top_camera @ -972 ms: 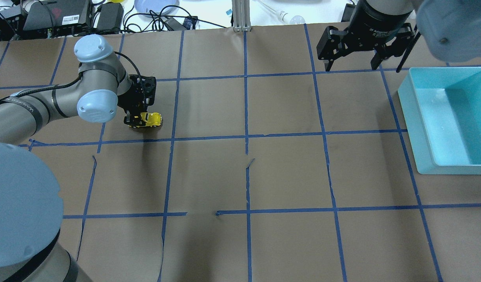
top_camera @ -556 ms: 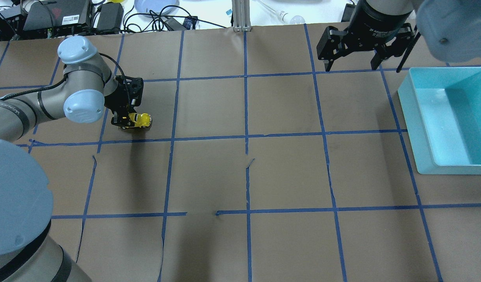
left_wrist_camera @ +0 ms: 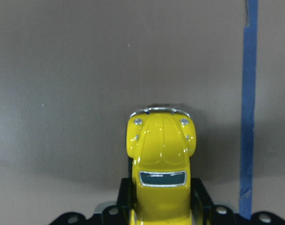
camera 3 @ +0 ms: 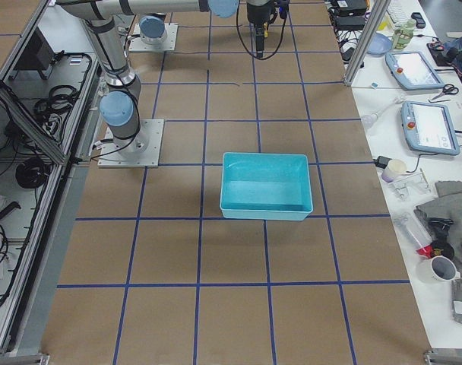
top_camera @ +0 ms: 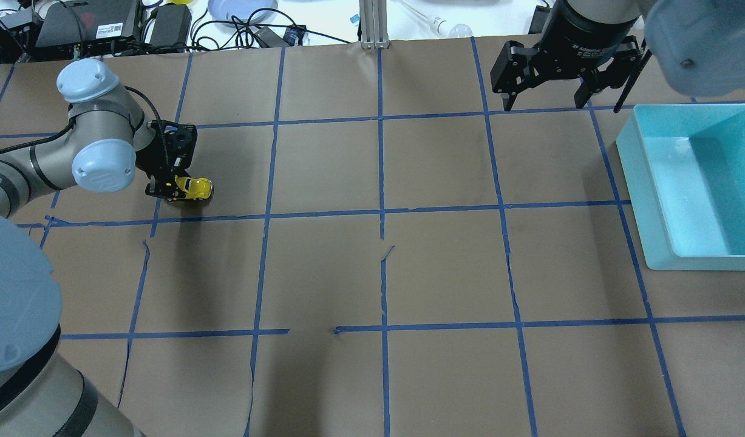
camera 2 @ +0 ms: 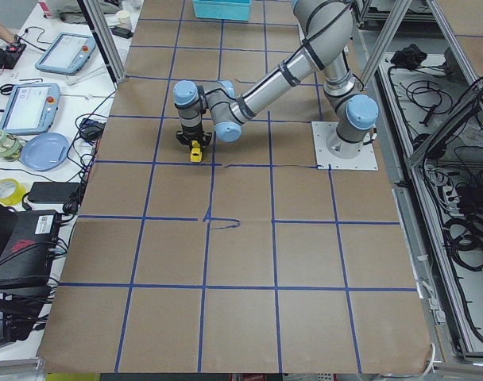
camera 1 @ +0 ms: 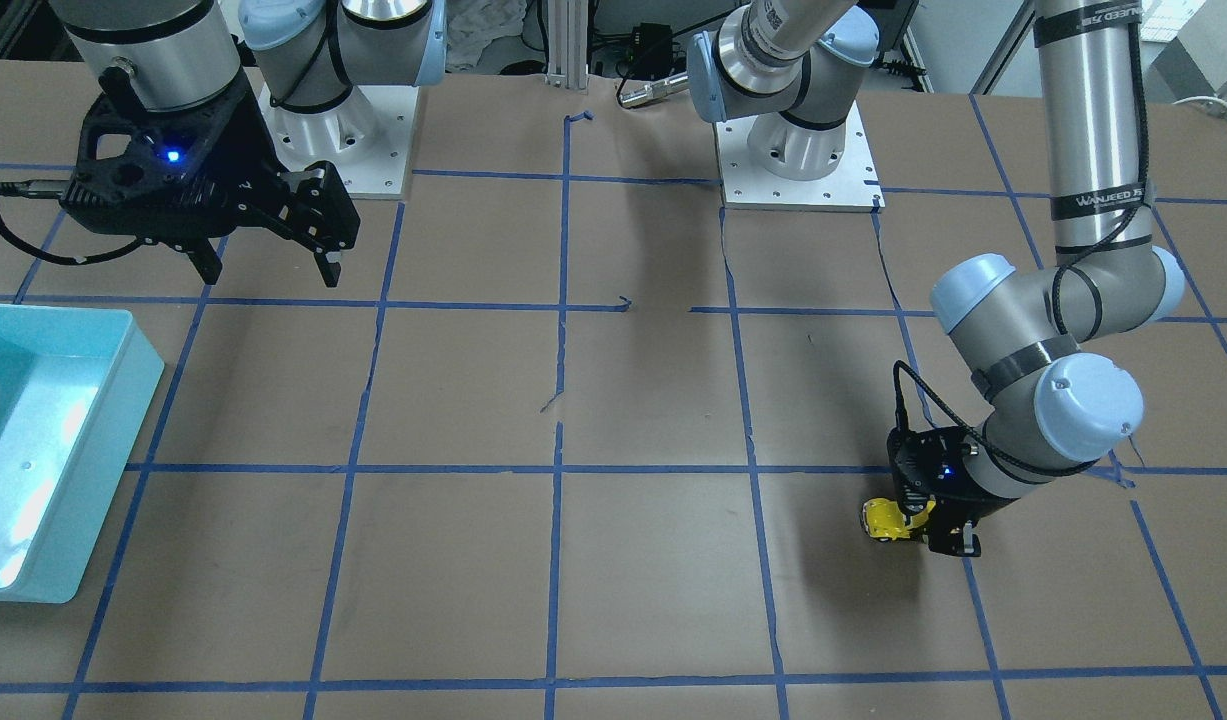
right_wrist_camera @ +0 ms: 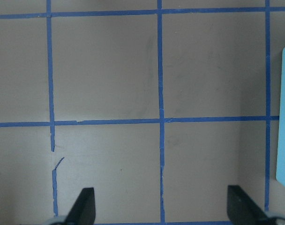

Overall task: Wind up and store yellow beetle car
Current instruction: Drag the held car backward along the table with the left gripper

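Note:
The yellow beetle car [top_camera: 194, 189] is tiny, glossy and yellow, and rests on the brown paper at the table's left. My left gripper [top_camera: 173, 189] is shut on its rear half, with the nose sticking out to the right. The car also shows in the front-facing view [camera 1: 885, 520], in the left wrist view [left_wrist_camera: 161, 154] with its bonnet pointing away from the camera, and in the exterior left view [camera 2: 195, 151]. My right gripper [top_camera: 548, 97] hangs open and empty at the far right, high over the table, next to the teal bin [top_camera: 651, 200]. Its fingertips [right_wrist_camera: 86, 206] show in the right wrist view.
The teal bin [camera 1: 93, 440] is empty and stands at the table's right edge in the overhead view. Blue tape lines [top_camera: 381, 212] grid the brown paper. Cables and devices [top_camera: 105, 24] lie beyond the far edge.
My left gripper has dragged the yellow car to the left along the table surface, still shut on it. The right arm has not moved.

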Controlling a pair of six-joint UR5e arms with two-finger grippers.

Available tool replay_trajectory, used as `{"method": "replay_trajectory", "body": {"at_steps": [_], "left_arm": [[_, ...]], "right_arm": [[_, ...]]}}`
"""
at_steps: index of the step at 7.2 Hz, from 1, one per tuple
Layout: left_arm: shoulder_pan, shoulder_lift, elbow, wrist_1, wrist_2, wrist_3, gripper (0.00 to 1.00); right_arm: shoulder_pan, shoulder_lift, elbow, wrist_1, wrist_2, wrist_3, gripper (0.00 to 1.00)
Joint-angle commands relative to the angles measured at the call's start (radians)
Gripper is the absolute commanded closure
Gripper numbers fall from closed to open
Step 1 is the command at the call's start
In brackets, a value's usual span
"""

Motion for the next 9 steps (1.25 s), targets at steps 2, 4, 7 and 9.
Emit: {"method": "replay_trajectory", "body": {"at_steps": [2, 4, 7, 9], "left_arm": [[0.019, -0.005, 0.001, 0.0, 0.005, 0.031, 0.76], [0.019, -0.001, 0.004, -0.003, 0.006, 0.017, 0.3], [0.019, 0.006, 0.006, -0.003, -0.003, 0.017, 0.23], [0.017, 0.009, 0.012, -0.005, -0.003, 0.014, 0.24]], "right_arm": [[0.0, 0.0, 0.0, 0.0, 0.0, 0.0, 0.0], [0.001, 0.0, 0.0, 0.0, 0.0, 0.0, 0.0], [0.001, 0.0, 0.0, 0.0, 0.0, 0.0, 0.0], [0.001, -0.002, 0.0, 0.0, 0.0, 0.0, 0.0]]}}
